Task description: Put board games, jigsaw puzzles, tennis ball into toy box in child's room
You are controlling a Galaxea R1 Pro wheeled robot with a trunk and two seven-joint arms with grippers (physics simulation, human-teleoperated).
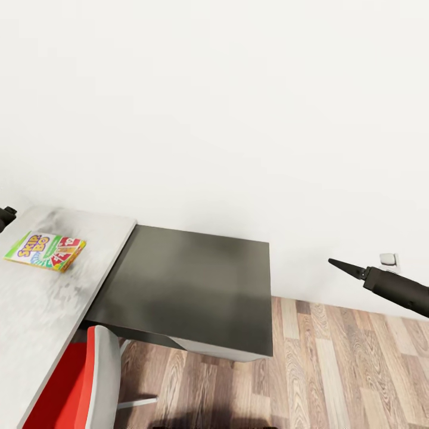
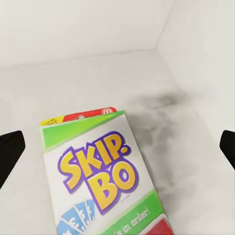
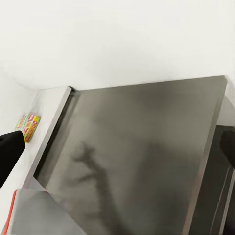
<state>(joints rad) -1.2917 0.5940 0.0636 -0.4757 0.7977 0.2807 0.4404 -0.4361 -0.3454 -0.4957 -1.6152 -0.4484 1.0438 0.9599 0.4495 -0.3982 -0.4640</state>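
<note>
The Skip-Bo board game (image 1: 45, 251) lies flat on the light grey top of my bench (image 1: 36, 310), near the wall and just in from the edge where the light top meets the darker grey section (image 1: 190, 286). Its cover reads "SKIP-BO" in big yellow letters outlined in purple on a white panel, with green bands across the corners and a red strip along one end. Through my left wrist camera the same box (image 2: 100, 171) sits between the two fingers of my left end effector (image 2: 117, 149), which are spread wide with one dark finger (image 2: 9, 152) at each side of the picture, neither touching the box. Lower on the cover I can read "in order!" on a green band, above some blue playing cards; a small red logo at the red end is too small to read.

My right end effector (image 1: 345, 266) hangs out over the wood-plank floor (image 1: 351, 363), well apart from the bench, near a small white wall socket (image 1: 388, 259). Its fingers stand wide apart in the right wrist camera, holding nothing. A red and grey chair (image 1: 77, 387) stands pushed in at the bench.
</note>
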